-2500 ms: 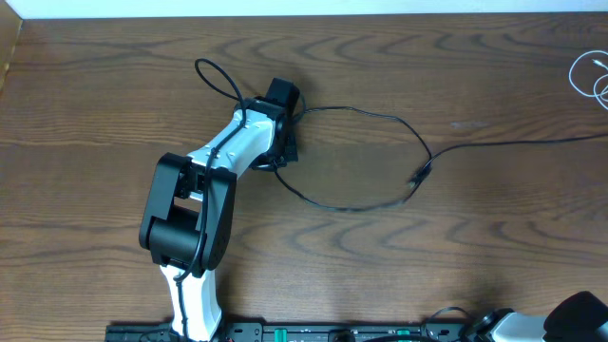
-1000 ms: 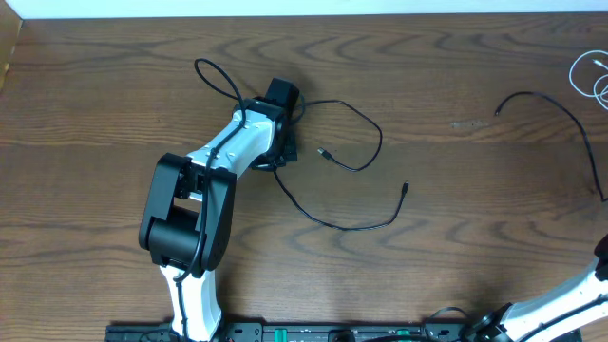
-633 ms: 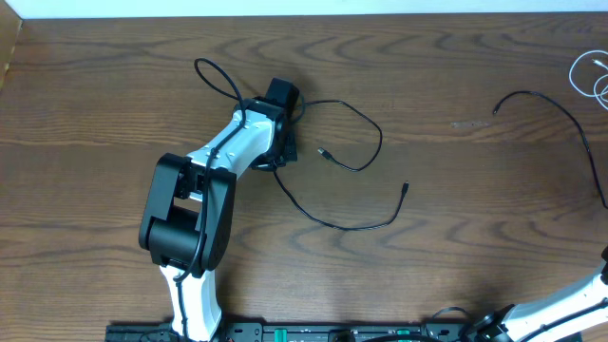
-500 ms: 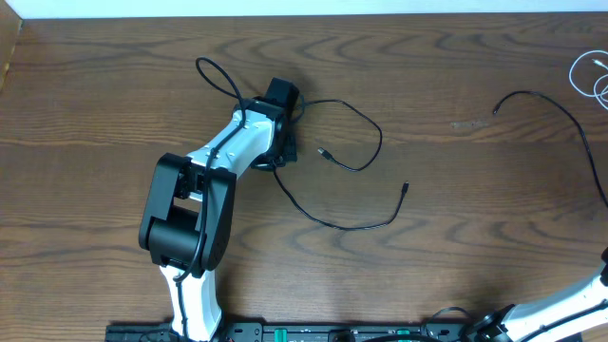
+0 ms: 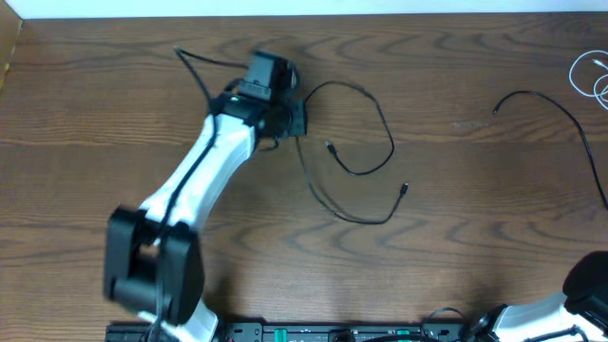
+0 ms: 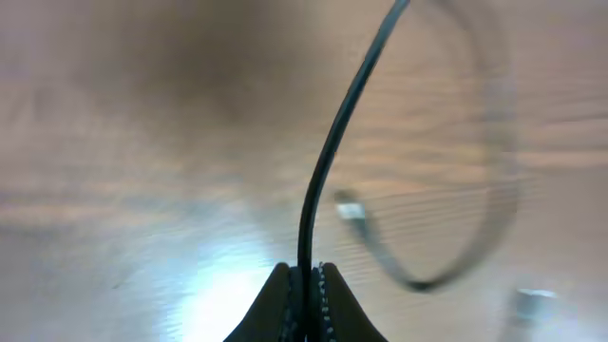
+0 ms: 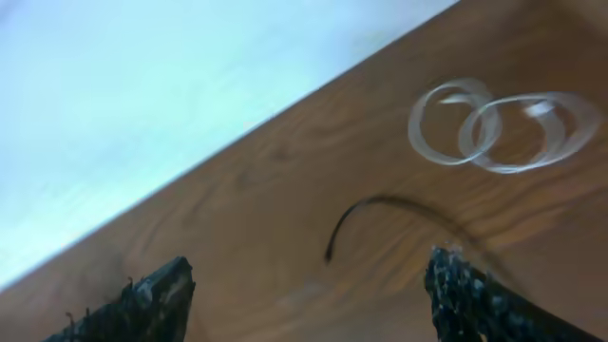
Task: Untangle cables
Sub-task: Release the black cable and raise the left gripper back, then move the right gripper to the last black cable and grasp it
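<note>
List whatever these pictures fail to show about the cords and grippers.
- Coiled thin white cable: overhead, cut by the right edge; right wrist view blurs it, plugs unreadable.
- Thin black cable at right: overhead, runs off the right edge, far end unseen.
- Left gripper: overhead, wrist housing hides its fingers.
- Small connector plugs: left wrist view, too blurred to identify.

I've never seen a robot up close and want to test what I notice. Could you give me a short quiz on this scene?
1. True or false: the left fingers are pinched shut on a black cable.
2. Seen from overhead, where is the white cable? A) far right B) far left C) middle
3. Fill in: the right fingers are ____ (open or shut).

Key: 1 true; 2 A; 3 open.
</note>
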`<state>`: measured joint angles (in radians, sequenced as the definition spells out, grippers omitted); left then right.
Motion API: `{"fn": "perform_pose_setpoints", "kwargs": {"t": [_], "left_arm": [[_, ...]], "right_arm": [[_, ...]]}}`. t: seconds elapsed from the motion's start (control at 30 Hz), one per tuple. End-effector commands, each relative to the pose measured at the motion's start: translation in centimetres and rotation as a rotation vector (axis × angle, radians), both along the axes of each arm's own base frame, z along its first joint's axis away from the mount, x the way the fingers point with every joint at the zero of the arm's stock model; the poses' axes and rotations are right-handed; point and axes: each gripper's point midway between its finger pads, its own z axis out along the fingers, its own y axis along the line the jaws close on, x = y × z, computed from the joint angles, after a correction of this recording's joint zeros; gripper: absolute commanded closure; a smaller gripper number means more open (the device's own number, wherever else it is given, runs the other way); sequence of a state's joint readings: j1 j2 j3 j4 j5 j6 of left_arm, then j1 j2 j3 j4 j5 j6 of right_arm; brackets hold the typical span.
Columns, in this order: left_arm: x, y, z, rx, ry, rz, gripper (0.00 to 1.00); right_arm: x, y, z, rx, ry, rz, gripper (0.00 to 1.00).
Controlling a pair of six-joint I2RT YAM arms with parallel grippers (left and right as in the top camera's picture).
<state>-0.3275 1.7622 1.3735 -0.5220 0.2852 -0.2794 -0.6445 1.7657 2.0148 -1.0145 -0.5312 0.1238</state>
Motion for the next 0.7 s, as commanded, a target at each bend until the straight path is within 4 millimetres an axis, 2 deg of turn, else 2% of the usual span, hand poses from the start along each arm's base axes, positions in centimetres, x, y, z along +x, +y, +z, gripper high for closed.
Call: {"fn": "perform_pose_setpoints", "kwargs": {"t": [0.0,0.07,0.23,0.37,0.4,0.47,0.5,0.67], "left_arm": [[-0.3,-2.8,5.4,-0.166,-0.098,-0.113,0.93],[-0.5,-3.3,6.5,-0.207,-0.113,-0.126,0.93],[-1.2,-4.1,6.4,-0.237,-0.078,-0.133,0.92],[-1.3,-4.3,6.4,-0.223,-0.088,-0.154,0.92],[-1.1,-3.9,6.3,-0.205,-0.099,-0.149,0.93],[-0.5,-2.5,6.0,-0.173,-0.102,-0.102,0.92],[0.2,-0.6,5.7,-0.146,-0.094,-0.032,0.92],[1.3,7.0,3.9,-0.050,-0.014,0.249,0.92]], "right_arm": [[1.9,4.6,-1.0,-0.010,0.015,0.164,0.25],[2.6,7.3,-1.5,-0.024,0.028,0.243,0.25],[4.0,13.4,-2.8,-0.021,0.063,0.397,0.26],[5.1,18.6,-5.4,0.010,0.126,0.514,0.26],[5.5,20.1,-6.5,0.023,0.152,0.549,0.27],[6.1,22.5,-8.3,0.038,0.189,0.599,0.28],[6.4,24.5,-9.8,0.047,0.221,0.644,0.28],[6.7,31.0,-13.8,0.058,0.295,0.778,0.30]]}}
